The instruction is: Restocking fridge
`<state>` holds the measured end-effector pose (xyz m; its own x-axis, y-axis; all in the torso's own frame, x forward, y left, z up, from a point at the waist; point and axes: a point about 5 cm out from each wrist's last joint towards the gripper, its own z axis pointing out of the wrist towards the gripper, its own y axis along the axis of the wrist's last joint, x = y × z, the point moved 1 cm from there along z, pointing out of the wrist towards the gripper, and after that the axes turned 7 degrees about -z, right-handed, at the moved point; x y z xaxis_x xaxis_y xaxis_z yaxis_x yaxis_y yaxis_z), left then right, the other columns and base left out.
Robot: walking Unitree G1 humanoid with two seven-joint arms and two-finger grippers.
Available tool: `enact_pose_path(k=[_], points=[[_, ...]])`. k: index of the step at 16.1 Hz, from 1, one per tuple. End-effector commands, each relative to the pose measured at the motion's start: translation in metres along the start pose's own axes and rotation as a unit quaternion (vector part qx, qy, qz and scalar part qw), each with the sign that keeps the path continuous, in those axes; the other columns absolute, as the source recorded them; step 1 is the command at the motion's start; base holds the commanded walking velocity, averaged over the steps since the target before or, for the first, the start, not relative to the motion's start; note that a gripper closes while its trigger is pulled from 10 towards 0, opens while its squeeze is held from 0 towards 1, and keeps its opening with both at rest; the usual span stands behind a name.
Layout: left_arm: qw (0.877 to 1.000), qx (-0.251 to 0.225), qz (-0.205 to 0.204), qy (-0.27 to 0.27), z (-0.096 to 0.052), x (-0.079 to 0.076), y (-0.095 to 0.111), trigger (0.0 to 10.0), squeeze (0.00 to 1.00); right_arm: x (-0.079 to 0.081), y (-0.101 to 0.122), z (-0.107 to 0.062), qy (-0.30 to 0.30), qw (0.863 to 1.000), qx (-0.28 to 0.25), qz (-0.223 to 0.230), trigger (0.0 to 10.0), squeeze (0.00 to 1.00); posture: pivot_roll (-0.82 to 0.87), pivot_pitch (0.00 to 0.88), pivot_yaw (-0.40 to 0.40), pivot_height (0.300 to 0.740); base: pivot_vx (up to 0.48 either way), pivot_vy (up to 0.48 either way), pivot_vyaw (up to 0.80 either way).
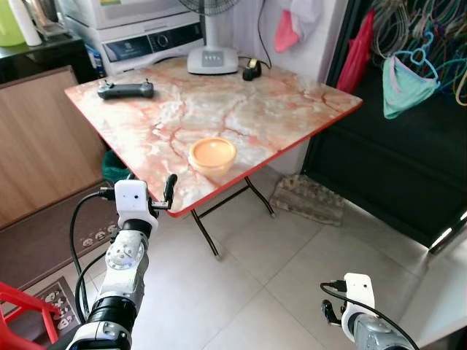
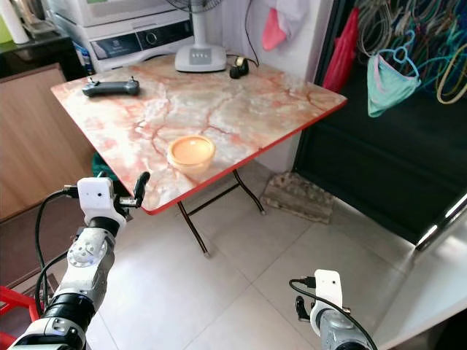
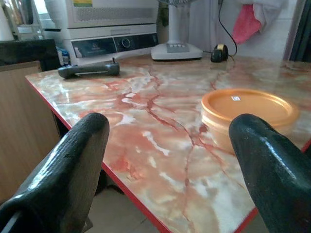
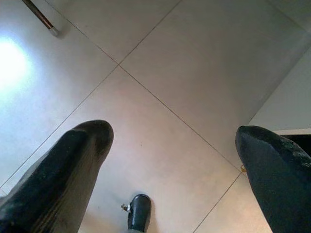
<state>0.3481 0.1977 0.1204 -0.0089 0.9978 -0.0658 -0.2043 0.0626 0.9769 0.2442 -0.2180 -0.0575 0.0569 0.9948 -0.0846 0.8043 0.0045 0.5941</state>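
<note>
No fridge was in sight, so how far the restocking stood could not be judged. The lidded orange container (image 1: 212, 156) sat on the marble-patterned surface (image 1: 241, 102) near its red front edge, just beyond the left gripper (image 3: 167, 160), whose fingers stood spread and empty at that edge. The right gripper (image 4: 175, 165) hung low over bare floor tiles (image 4: 160, 63), fingers likewise apart. Open floor lay right of the folding legs.

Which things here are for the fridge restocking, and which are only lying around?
For the job: orange container on the table; left gripper, open, raised at the table edge.

Lying about: remote, fan base, tape measure, doormat, hangers. Right gripper hangs idle over the floor.
</note>
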Motion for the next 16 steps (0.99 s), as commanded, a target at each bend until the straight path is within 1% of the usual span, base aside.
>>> enact_pose_path(k=[1,5,16], points=[[1.000,0.000,0.006,-0.002,0.0021,0.0023,0.0040,10.0,0.00,-0.0002,0.0060,0.0002,0.001,1.000,-0.004,-0.006,10.0,0.00,0.05,0.000,-0.021,0.740,0.315,0.000,0.00],[1.000,0.001,-0.002,-0.009,0.0036,0.0009,0.0071,10.0,0.00,0.0002,0.0068,0.0002,0.003,1.000,-0.005,-0.006,10.0,0.00,0.05,0.000,-0.019,0.740,0.400,0.000,0.00],[1.000,0.002,-0.003,-0.015,0.0045,-0.0012,0.0104,10.0,0.00,0.0009,0.0068,0.0002,0.010,1.000,-0.005,-0.002,10.0,0.00,0.05,0.000,-0.021,0.740,0.434,0.000,0.00]])
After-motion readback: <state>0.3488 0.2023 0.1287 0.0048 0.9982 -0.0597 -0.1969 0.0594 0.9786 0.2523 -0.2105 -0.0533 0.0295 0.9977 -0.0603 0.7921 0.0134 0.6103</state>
